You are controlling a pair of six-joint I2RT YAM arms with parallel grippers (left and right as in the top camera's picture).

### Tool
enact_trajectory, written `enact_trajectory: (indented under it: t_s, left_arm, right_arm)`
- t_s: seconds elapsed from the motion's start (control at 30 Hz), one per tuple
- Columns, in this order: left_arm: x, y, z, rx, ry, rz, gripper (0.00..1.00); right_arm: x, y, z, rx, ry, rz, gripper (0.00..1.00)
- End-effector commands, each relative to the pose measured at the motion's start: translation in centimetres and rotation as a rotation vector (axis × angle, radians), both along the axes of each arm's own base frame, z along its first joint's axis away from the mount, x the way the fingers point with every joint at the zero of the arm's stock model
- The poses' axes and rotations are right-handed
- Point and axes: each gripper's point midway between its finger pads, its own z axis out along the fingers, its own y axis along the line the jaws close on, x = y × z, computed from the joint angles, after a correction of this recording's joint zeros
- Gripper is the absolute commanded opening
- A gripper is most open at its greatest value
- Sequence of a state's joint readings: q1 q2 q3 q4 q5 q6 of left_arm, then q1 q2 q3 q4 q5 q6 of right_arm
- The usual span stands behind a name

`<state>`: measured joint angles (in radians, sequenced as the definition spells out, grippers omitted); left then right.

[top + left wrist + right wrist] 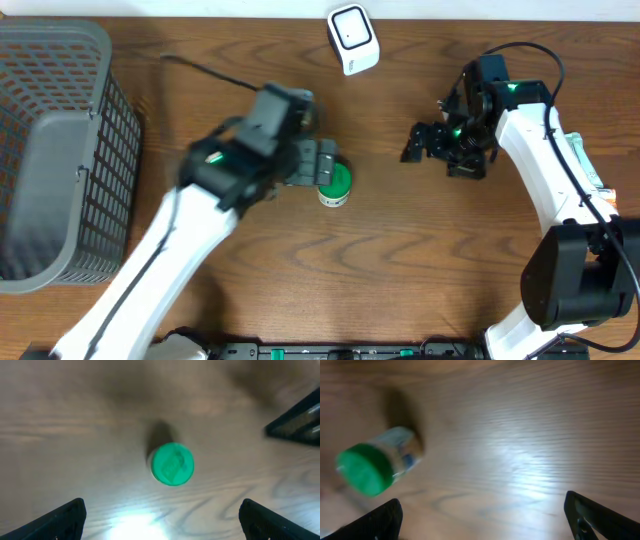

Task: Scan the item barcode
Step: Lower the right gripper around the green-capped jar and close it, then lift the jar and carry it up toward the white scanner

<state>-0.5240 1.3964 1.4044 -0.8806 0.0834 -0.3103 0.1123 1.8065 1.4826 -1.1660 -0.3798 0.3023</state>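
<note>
- Far to the left of the green-capped bottle (335, 186) sits a grey basket (60, 150), which plays no part in the scan.
- Just left of the bottle, my left end effector (318, 163) is released, its fingers spread wide and holding nothing. Its wrist camera shows the bottle standing upright on the tabletop (400, 260), ahead of the fingertips and apparently untouched.
- I judge the bottle to be small, light and stiff. Its smooth, clear sides may be slippery, and it could roll if knocked over.
- I would grip it across the body below the cap, leaving the label uncovered.
- Its label shows pale and blue patches in the right wrist view, too blurred to read. I can make out no barcode.
- Beyond the bottle and slightly right lies the white scanner (352, 40), with no legible writing.
- Well to the right of the bottle, my right end effector (416, 143) is released and empty.
</note>
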Motion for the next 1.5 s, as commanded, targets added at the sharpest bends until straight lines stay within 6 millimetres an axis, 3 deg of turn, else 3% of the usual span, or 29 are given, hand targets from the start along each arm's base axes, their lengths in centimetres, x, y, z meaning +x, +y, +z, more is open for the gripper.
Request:
enact_trajectory:
  t_s: [0.0,0.13,0.2,0.37,0.6,0.87,1.17,1.47]
  left_arm:
    - [-0.1,3.4,4.9,-0.021,-0.15,0.099,0.98]
    - [-1.0,8.9,9.7,-0.016,-0.323,0.307,0.98]
    - [-1.7,10.7,11.3,-0.023,-0.377,0.379,0.98]
    - [-3.3,12.9,13.5,-0.064,-0.451,0.463,0.98]
    - [-3.8,13.6,14.0,-0.057,-0.47,0.483,0.98]
    - [-4.0,13.6,13.5,-0.07,-0.444,0.502,0.98]
    - [-4.4,13.8,12.9,-0.066,-0.417,0.513,0.98]
    - [-4.4,13.8,12.8,-0.063,-0.413,0.513,0.98]
  right_arm:
    - [-1.0,3.9,1.0,0.174,0.104,-0.09,0.99]
    - [-2.3,4.8,-0.2,0.014,0.229,-0.339,0.98]
    - [-3.0,6.0,-0.6,-0.048,0.251,-0.425,0.98]
    - [-3.8,11.0,-0.7,-0.054,0.24,-0.523,0.99]
    - [-4.1,14.6,-1.2,-0.076,0.178,-0.628,0.98]
    - [-4.0,14.7,-3.0,-0.143,0.158,-0.688,0.98]
    - [-2.1,16.4,-7.0,-0.129,0.159,-0.656,0.98]
    - [-1.6,15.5,-8.5,-0.192,0.123,-0.653,0.97]
